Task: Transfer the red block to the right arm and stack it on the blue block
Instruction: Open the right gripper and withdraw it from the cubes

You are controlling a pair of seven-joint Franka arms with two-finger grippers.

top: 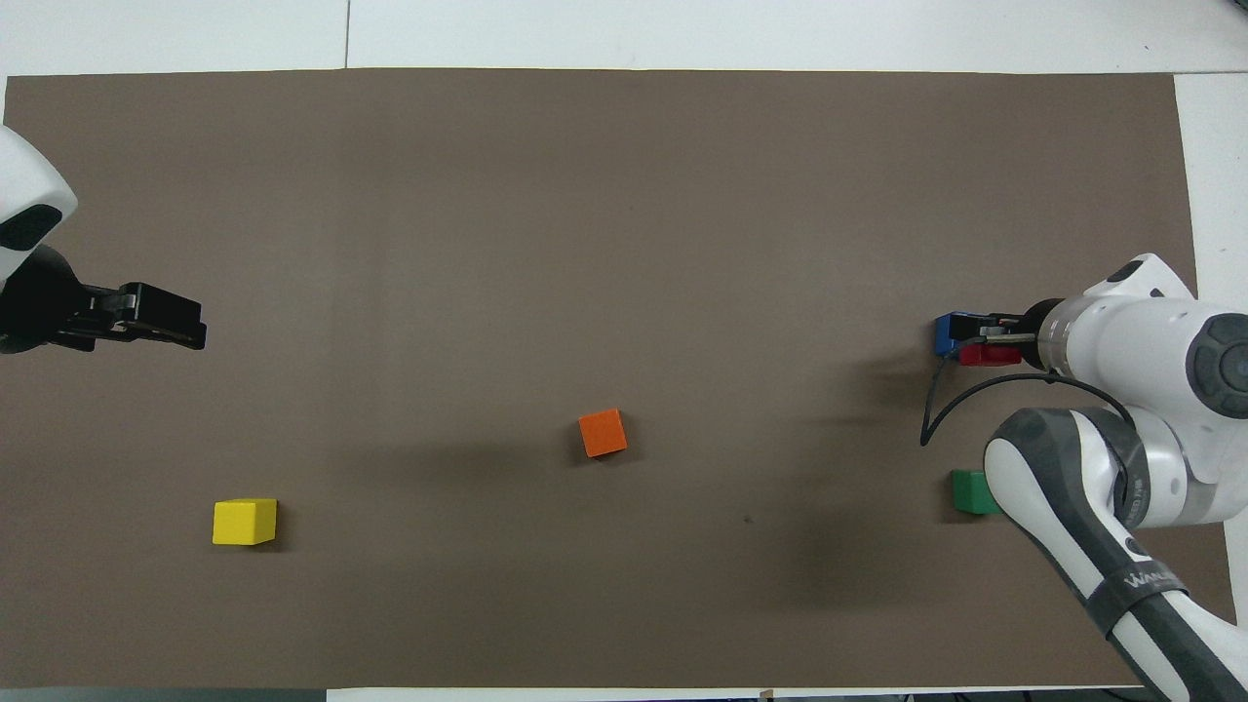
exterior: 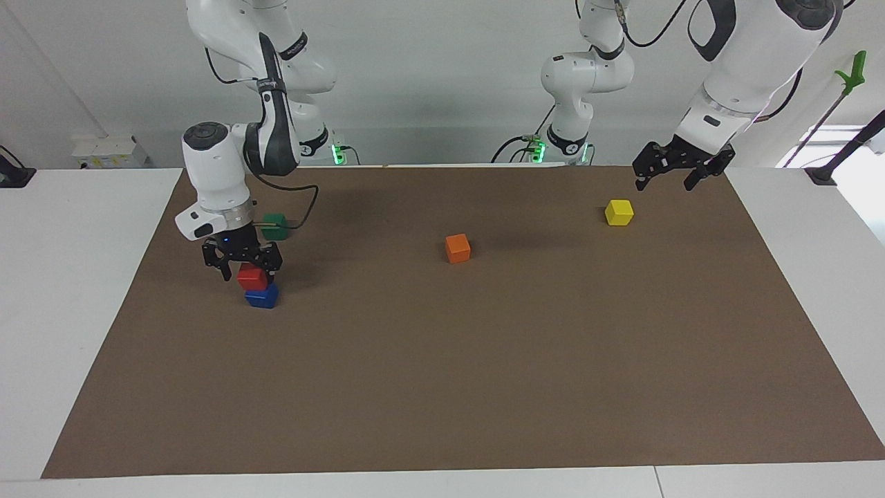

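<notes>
Your right gripper [exterior: 250,268] is hanging low over the blue block [exterior: 262,297] at the right arm's end of the table, and its black fingers [exterior: 226,265] are standing on either side of the red block [exterior: 252,277]. From the facing view they are standing clear of the cube's sides, so the claw is reading as wide open around it, wider than the cube itself. The red block is sitting on top of the blue one, shifted a little toward the right arm's end so the two faces are not lining up squarely; whether its underside is fully resting on the blue top or hovering a hair above, you cannot tell. In the overhead view the right gripper [top: 987,343] is covering most of the pair, with the red block [top: 990,355] and the blue block [top: 947,332] peeking out beside it.

The green block [exterior: 275,225] is lying nearer to the robots than the stack, just beside the right arm's wrist.

Your left gripper [exterior: 679,171] is waiting in the air over the brown mat [exterior: 442,387], well off to the side of the yellow block [exterior: 619,211], its fingers spread apart and holding nothing. The orange block [exterior: 458,248] is sitting alone near the middle of the mat.
</notes>
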